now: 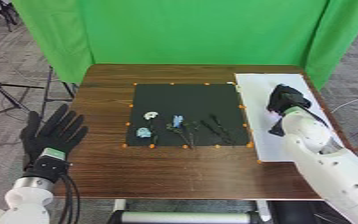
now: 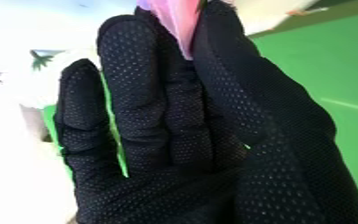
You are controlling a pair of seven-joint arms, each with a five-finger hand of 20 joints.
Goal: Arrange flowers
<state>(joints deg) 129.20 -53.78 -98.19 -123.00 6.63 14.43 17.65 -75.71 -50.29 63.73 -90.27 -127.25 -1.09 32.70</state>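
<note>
We log: right hand (image 1: 287,98) pinching a pink flower (image 2: 177,22) over the white board (image 1: 262,145), right side; left hand (image 1: 51,134) open, left. White flower (image 1: 151,115), blue flowers (image 1: 143,132) on black mat (image 1: 193,95).

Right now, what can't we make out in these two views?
- Right wrist view: top of the pink thing, cut off by the edge; the right hand's fingers and thumb cover part of it. Flower or wrapping, can't tell.
- Head view: the white board directly beneath that hand, hidden by the glove.
- Head view: dark stems, too small and too dark against the black mat to count.
</note>
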